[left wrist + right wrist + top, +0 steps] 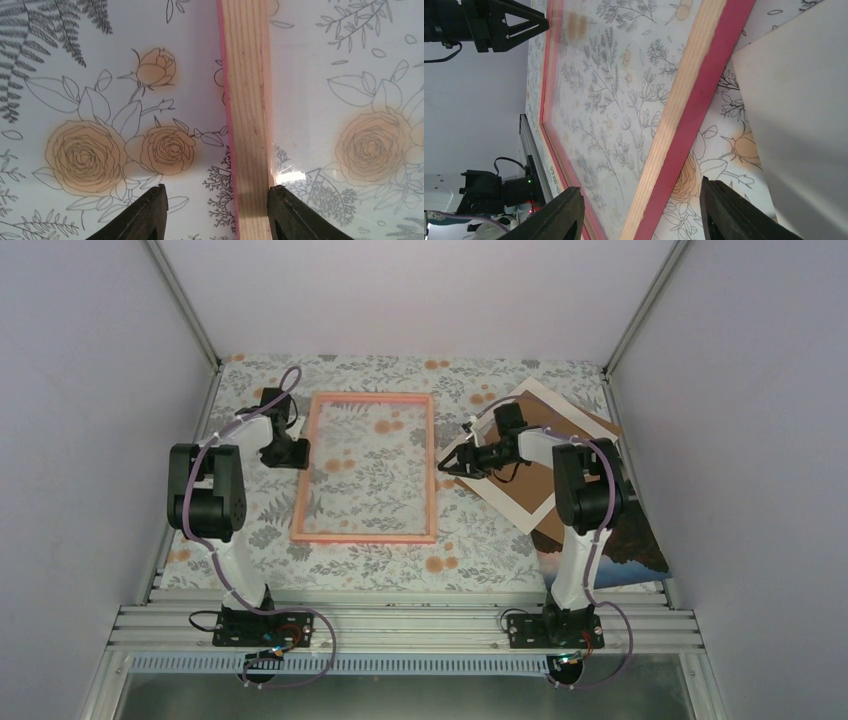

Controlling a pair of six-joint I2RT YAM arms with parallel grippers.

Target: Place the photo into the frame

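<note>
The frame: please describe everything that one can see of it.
The frame is a large rectangle of thin rails, pink on the sides, pale bare wood on the upward face. Its clear pane shows the flowered table beneath; nothing lies in it. It lies flat, long sides running away from the arms. The left gripper straddles its left rail, the right gripper its right rail, both with jaws open; whether a finger touches the wood cannot be told.

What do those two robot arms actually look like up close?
Both the left arm and right arm have white links with chunky black joints and black bases. A purple cable loops along each. The left gripper and right gripper each end in two black, tapered fingers.
</note>
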